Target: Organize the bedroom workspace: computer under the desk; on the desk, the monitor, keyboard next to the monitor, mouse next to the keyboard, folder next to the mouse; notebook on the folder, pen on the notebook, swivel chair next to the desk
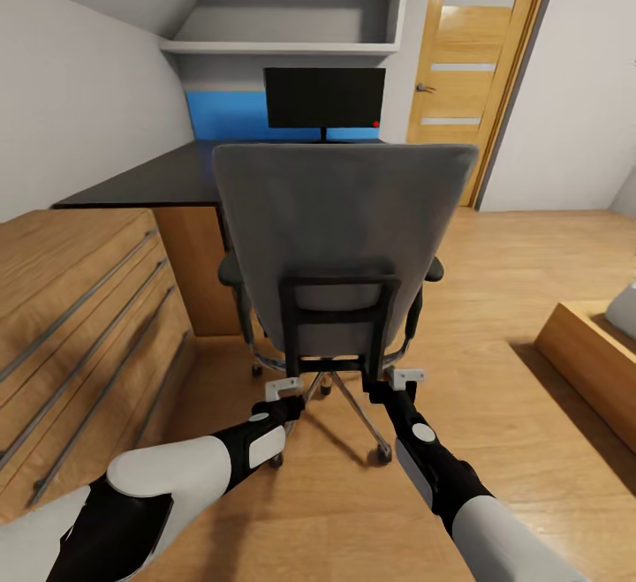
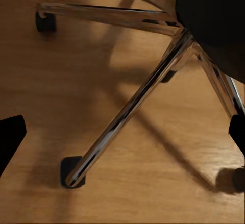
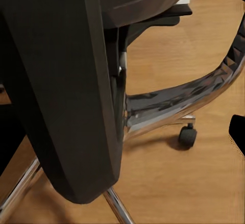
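Both grippers, left (image 1: 284, 385) and right (image 1: 407, 378), spread wide, flank the black back frame of the grey padded swivel chair (image 1: 340, 229) facing the matte black desk (image 1: 168, 177); heavy but free-rolling, I'd push that frame, minding the wooden cabinet (image 1: 79, 317).

Both arms extended forward, left pincer (image 1: 284, 385), right pincer (image 1: 406, 378)

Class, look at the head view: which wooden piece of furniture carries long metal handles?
The light wood cabinet on the left, beside the desk. The door has frosted strips, and the bed frame at right is plain.
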Controlling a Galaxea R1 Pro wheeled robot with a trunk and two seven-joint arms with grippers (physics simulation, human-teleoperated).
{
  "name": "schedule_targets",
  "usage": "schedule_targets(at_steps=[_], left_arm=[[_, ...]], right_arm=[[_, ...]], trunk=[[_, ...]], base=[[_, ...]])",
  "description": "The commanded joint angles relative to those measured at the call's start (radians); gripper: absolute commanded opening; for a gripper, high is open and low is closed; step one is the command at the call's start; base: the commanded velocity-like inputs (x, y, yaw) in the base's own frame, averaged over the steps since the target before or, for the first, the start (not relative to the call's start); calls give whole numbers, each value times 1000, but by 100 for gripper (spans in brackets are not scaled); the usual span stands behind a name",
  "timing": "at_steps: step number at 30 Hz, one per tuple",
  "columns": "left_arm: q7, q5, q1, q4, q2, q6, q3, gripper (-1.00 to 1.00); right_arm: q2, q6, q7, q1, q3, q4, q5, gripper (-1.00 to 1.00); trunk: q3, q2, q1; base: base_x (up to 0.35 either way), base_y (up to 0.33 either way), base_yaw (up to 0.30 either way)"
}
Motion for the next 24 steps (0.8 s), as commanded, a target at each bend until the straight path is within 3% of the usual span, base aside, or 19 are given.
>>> schedule_targets(at_steps=[1, 24], left_arm=[[5, 2, -1, -1, 0, -6, -3, 100], [5, 3, -2, -1, 0, -28, -3, 100]], right_arm=[[-1, -5, -9, -1, 6, 0, -11, 100], [0, -5, -10, -1, 6, -3, -12, 100]], trunk=[[-1, 0, 0], [-1, 0, 0]], base=[[321, 0, -76], [316, 0, -9]])
